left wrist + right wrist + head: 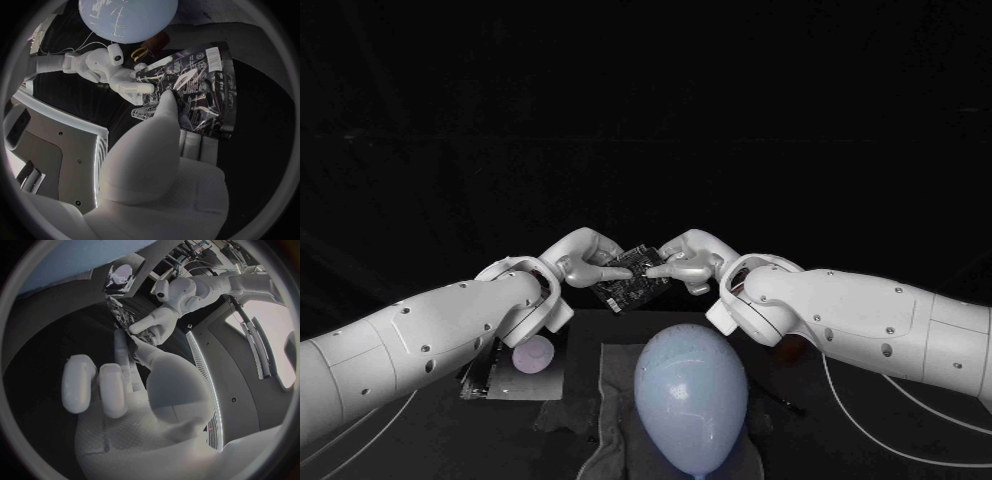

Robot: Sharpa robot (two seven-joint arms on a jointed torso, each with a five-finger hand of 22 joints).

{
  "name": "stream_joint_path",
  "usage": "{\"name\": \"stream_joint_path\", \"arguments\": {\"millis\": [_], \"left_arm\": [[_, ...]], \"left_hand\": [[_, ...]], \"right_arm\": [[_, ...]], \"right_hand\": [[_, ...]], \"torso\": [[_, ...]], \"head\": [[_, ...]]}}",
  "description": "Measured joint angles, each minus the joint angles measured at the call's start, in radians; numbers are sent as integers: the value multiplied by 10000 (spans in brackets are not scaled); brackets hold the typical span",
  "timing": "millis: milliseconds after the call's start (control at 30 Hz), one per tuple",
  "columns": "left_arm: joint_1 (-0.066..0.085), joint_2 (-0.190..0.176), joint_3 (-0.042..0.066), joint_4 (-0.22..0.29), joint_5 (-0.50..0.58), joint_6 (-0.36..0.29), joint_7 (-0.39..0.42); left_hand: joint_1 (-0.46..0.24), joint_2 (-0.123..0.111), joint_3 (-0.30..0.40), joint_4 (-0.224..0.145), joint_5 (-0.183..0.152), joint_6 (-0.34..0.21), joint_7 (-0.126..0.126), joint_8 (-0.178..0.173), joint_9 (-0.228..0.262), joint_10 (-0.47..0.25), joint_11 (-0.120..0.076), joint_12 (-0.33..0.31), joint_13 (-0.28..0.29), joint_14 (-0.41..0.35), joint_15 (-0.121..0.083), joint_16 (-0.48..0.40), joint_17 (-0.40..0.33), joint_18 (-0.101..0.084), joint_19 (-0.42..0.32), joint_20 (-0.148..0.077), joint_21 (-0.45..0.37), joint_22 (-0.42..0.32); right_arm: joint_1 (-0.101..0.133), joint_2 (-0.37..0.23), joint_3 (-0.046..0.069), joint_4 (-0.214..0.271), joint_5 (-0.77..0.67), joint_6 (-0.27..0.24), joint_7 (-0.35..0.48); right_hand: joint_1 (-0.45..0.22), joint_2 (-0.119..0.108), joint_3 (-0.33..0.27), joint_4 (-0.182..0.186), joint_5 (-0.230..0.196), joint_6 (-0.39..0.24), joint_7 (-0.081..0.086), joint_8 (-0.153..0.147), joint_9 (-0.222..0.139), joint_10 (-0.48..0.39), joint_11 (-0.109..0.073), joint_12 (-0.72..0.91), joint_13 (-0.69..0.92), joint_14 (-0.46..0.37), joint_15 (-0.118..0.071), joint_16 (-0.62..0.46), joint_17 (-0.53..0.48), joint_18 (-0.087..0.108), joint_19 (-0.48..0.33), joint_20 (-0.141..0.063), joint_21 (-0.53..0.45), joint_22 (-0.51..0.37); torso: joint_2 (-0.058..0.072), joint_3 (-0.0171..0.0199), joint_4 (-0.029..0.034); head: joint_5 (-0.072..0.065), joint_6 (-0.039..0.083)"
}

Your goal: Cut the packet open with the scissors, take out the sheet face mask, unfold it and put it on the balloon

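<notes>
Packet (629, 277) held up in the air
The left robot hand (584, 262) and right robot hand (689, 262) each pinch a side of it; it is flat, dark and shiny. Below, a smooth egg-shaped balloon (689, 385) lies on a cloth (613, 372).

Dark printed packet (629, 277) beyond pale balloon (691, 395)

Black packet (629, 280) with white print; pale blue balloon (689, 395); grey cloth (613, 385)

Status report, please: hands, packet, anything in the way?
Left robot hand and right robot hand both grip the packet, raised between them. Balloon lies on the cloth, no mask on it. No obstruction seen.
</notes>
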Motion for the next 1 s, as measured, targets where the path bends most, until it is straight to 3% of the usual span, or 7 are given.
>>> {"name": "stream_joint_path", "arguments": {"millis": [100, 167, 367, 467, 767, 833, 1000], "left_arm": [[-18, -80, -2, -35, 65, 9, -19], [-40, -113, -7, -57, 109, 15, -43], [-130, -115, -14, -41, 272, 97, -79], [-160, -136, -14, -42, 362, 156, -86], [-266, -239, -19, -32, 562, 352, -91], [-287, -271, -19, 1, 595, 392, -91], [-307, -358, -20, 92, 671, 484, -86]], "left_hand": [[64, 115, 84, 19, 14, -31, 12, 9, 2, -1, 1, -86, -40, 21, 21, -87, 0, -2, -92, 16, 63, 68], [52, 131, 147, 23, 14, -84, 26, 40, 2, -1, 2, -142, -67, 21, 22, -150, 0, -2, -164, 17, 101, 117], [-118, 303, 389, 19, 14, -238, 51, 41, 2, -58, 57, -341, -99, -34, 77, -350, -1, -4, -307, 53, 154, 193], [-182, 367, 460, 57, 13, -310, 51, 41, 2, -58, 57, -386, -106, -34, 77, -396, -2, -7, -338, 84, 189, 202], [-373, 558, 750, 47, 13, -470, 104, -19, -12, -165, 162, -585, -105, -106, 149, -596, 16, -10, -534, 137, 189, 234], [-419, 605, 819, 7, 11, -507, 138, -55, -41, -166, 164, -664, -104, -147, 189, -674, 33, -12, -570, 173, 189, 233], [-525, 710, 994, 75, -29, -563, 156, -119, -92, -219, 217, -720, -104, -161, 203, -730, 52, -13, -604, 207, 188, 233]], "right_arm": [[0, -1, -3, -57, 5, -1, 51], [2, -2, -4, -81, 13, 2, 96], [7, -124, -14, -73, 15, 67, 252], [6, -325, -16, 2, 27, 79, 364], [3, -902, -21, 171, 496, -167, 943], [3, -970, -21, 130, 644, -247, 1066], [6, -1034, -20, 4, 988, -420, 1325]], "right_hand": [[-598, -951, -621, 214, 5, -780, 388, -618, -38, -1165, 433, -1, -261, -109, 323, -440, -1096, 75, -793, 186, -1040, -151], [-755, -1479, -1175, 386, 5, -1406, 713, -1087, -273, -2138, 774, -1, -293, -489, 646, -911, -2103, 322, -1583, 422, -2068, -799], [-606, -1822, -2424, 980, 5, -1978, 748, -1588, -513, -3103, 1068, 81, -265, -1057, 936, -1351, -3171, 514, -2364, 807, -3301, -1661], [-458, -1695, -2760, 1232, 5, -1820, 739, -1588, -515, -3028, 993, 204, -238, -1040, 919, -1222, -2965, 526, -2163, 883, -3195, -1573], [-40, -1379, -3613, 2004, 5, -1126, 723, -1508, -509, -2402, 763, 531, -228, -207, 629, -416, -1268, 532, -880, 632, -1655, -461], [-31, -1289, -3777, 2168, 5, -1066, 665, -1508, -532, -2347, 709, 531, -229, -87, 613, -312, -1036, 392, -719, 614, -1459, -308], [22, -888, -3913, 2615, 5, -916, 652, -1508, -575, -2238, 679, 575, -229, -50, 578, -195, -688, 392, -545, 580, -1201, -71]], "torso": [[1, 0, 0], [3, 0, 0], [23, 0, -5], [25, 0, -6], [20, 6, -14], [16, 6, -16], [16, 6, -15]], "head": [[2, 20], [-9, 27], [-24, 34], [-28, 10], [-22, -42], [-18, -46], [-17, -48]]}}
